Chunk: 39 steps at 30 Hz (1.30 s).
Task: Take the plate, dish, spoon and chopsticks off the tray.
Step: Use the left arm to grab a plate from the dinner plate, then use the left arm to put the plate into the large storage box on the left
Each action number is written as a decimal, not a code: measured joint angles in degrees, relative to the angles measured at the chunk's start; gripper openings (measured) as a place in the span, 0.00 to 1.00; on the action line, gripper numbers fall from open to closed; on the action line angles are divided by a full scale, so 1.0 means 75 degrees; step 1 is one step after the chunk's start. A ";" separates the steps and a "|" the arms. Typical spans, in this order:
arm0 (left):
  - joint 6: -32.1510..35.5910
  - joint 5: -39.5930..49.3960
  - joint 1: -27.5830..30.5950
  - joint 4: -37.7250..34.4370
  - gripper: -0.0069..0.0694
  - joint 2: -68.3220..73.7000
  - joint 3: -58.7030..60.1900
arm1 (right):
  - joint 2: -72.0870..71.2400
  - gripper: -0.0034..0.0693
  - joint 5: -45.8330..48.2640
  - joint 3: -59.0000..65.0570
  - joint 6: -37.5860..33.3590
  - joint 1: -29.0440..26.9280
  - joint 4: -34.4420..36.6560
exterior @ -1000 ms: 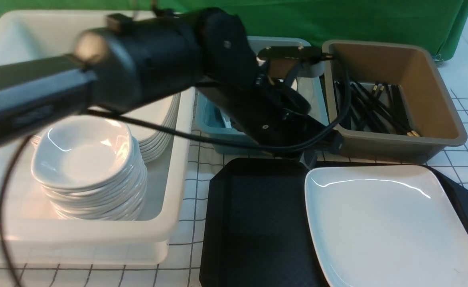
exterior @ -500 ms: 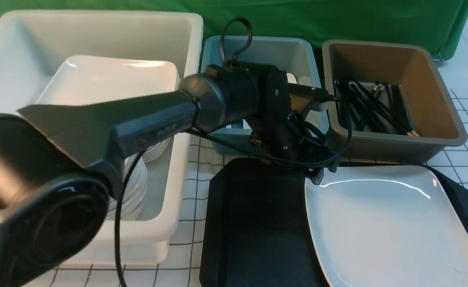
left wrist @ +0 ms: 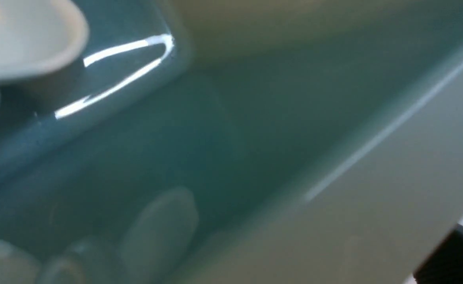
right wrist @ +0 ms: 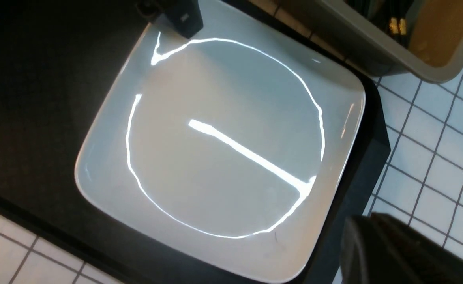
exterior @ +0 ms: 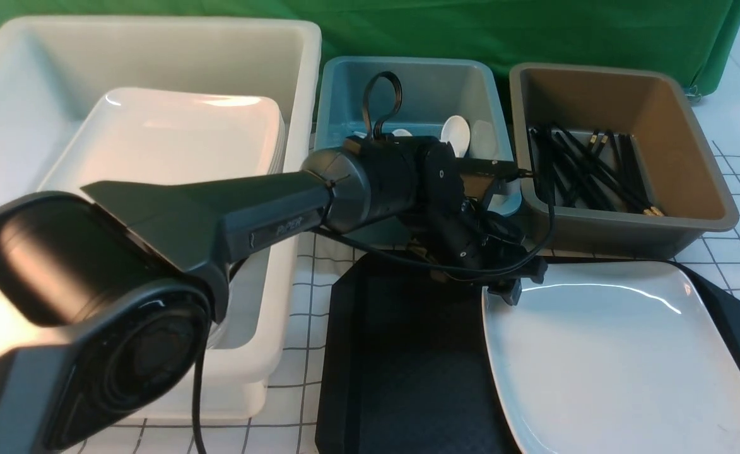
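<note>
The large white plate (exterior: 609,353) (right wrist: 223,138) lies on the right half of the black tray (exterior: 407,353) (right wrist: 30,98). My left gripper (exterior: 524,282) hangs at the plate's far-left corner with its two tips apart and nothing in them; one finger (right wrist: 182,17) shows over that corner. White spoons (exterior: 455,133) (left wrist: 22,35) lie in the blue bin (exterior: 407,69). Black chopsticks (exterior: 584,170) lie in the brown bin (exterior: 691,157). My right gripper (right wrist: 367,223) is shut and empty, above the table beside the tray's edge. My left arm hides the dish.
A big white bin (exterior: 155,38) at the left holds a stack of large plates (exterior: 174,139). My left arm (exterior: 250,214) crosses in front of it. The blue and brown bins stand right behind the tray. The white checked tablecloth (right wrist: 432,150) surrounds the tray.
My left arm swung away from the blue bin and came down toward the tray. Its gripper now sits lower, at the plate's far-left corner. The plate has not moved.
</note>
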 joint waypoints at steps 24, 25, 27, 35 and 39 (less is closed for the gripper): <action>0.0111 0.2142 0.0011 0.0421 0.12 -0.1606 -0.0051 | -0.0316 0.07 -0.0163 0.0000 0.0341 0.0000 0.0008; 0.0127 0.2251 0.0011 0.0498 0.11 -0.1829 -0.0051 | -0.0404 0.07 -0.0170 0.0000 0.0410 0.0000 0.0025; 0.0134 0.2341 0.0011 0.0631 0.11 -0.2106 -0.0051 | -0.0542 0.07 -0.0216 0.0000 0.0498 0.0000 0.0046; 0.0171 0.2588 0.0003 0.1278 0.10 -0.3527 -0.0051 | -0.1309 0.07 -0.0575 -0.0009 0.0427 0.0000 0.1239; 0.0025 0.2612 0.0003 0.2011 0.11 -0.4315 -0.0158 | -0.1359 0.07 -0.0739 -0.0137 -0.0211 0.0000 0.2404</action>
